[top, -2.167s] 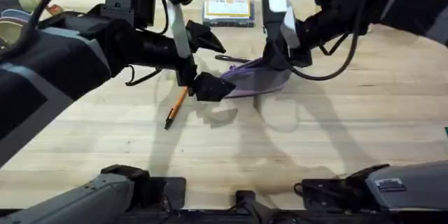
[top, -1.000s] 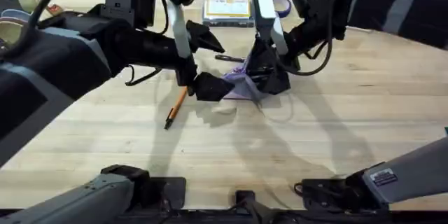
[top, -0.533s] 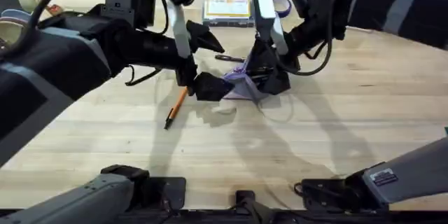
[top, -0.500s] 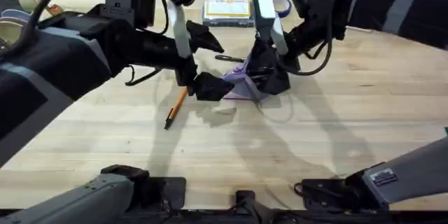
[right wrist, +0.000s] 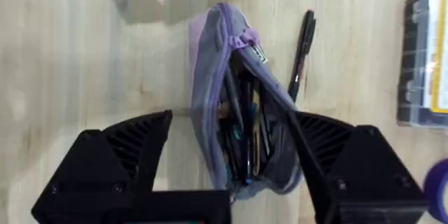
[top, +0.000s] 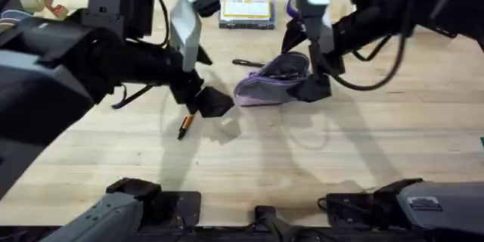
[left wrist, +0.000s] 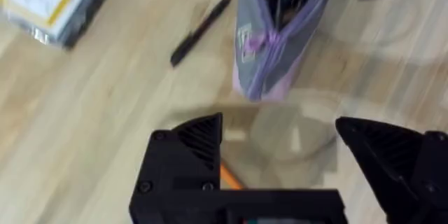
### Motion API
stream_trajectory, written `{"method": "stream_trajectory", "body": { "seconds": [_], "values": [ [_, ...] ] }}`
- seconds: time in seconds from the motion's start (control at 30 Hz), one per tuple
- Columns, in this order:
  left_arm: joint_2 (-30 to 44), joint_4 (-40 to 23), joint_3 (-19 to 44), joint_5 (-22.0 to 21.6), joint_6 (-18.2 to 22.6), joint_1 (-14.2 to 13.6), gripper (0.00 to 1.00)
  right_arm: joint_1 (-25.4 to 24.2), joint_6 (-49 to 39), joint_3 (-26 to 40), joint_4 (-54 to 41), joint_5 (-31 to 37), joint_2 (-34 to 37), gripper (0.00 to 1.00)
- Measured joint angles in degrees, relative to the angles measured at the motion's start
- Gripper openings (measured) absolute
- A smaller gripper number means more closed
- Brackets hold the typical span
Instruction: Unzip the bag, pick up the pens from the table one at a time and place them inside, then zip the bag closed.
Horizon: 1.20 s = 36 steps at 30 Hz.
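The lavender bag [top: 272, 85] lies on the table [top: 363, 151] at centre back. Its zipper is open, and dark pens show inside it in the right wrist view, bag [right wrist: 241, 126]. My right gripper [top: 316, 83] hangs open over the bag's right end, one finger on each side, right gripper [right wrist: 231, 129]. The black pen [top: 249, 63] lies just behind the bag. The orange pen [top: 186, 123] lies left of the bag, its upper part hidden under my left gripper [top: 206, 103]. That gripper is open well above it, left gripper [left wrist: 280, 133], with an orange sliver of the pen [left wrist: 229, 176] showing between its fingers.
A clear box with a yellow label [top: 246, 10] sits at the table's back edge, and a purple tape roll [top: 291, 6] lies beside it. Colourful objects [top: 34, 0] sit at the far left corner. Bare wood extends in front of the bag and to the right.
My left gripper has moved down-left over the orange pen. The right gripper has opened, and the bag now lies spread open.
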Motion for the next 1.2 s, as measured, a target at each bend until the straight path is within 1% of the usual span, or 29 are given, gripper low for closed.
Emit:
{"method": "stream_trajectory", "body": {
  "seconds": [0.13,0.33,0.43,0.57,0.67,0.83,1.03,1.2],
  "values": [
    [-1.81,-5.33,0.00,-6.89,-3.57,0.00,0.993,0.00,0.00,0.00,-1.44,-0.02,-3.35,0.997],
    [-1.98,-11.97,0.00,-18.31,-10.64,0.00,0.993,0.00,1.74,0.00,-1.94,-0.02,-7.50,0.997],
    [-1.98,-13.61,0.00,-23.25,-13.91,0.00,0.993,0.00,3.39,0.00,-1.97,-0.02,-9.43,0.997],
    [-1.98,-14.09,0.00,-28.35,-17.34,0.00,0.993,0.00,5.58,0.00,-2.03,-0.02,-11.80,0.997],
    [-1.98,-14.11,0.00,-30.31,-18.67,0.00,0.993,0.00,6.62,0.00,-2.20,-0.04,-13.37,0.997],
    [-1.98,-14.46,0.00,-31.70,-19.55,0.00,0.993,0.00,7.31,0.00,-3.02,-0.05,-15.59,0.998],
    [-2.00,-14.59,0.00,-31.77,-19.90,0.00,0.993,0.00,7.74,0.00,-3.26,-0.20,-17.92,0.997],
    [-1.81,-14.49,0.00,-31.50,-19.98,0.00,0.993,0.00,7.76,0.00,-3.99,-0.43,-18.34,0.998]
  ]
}}
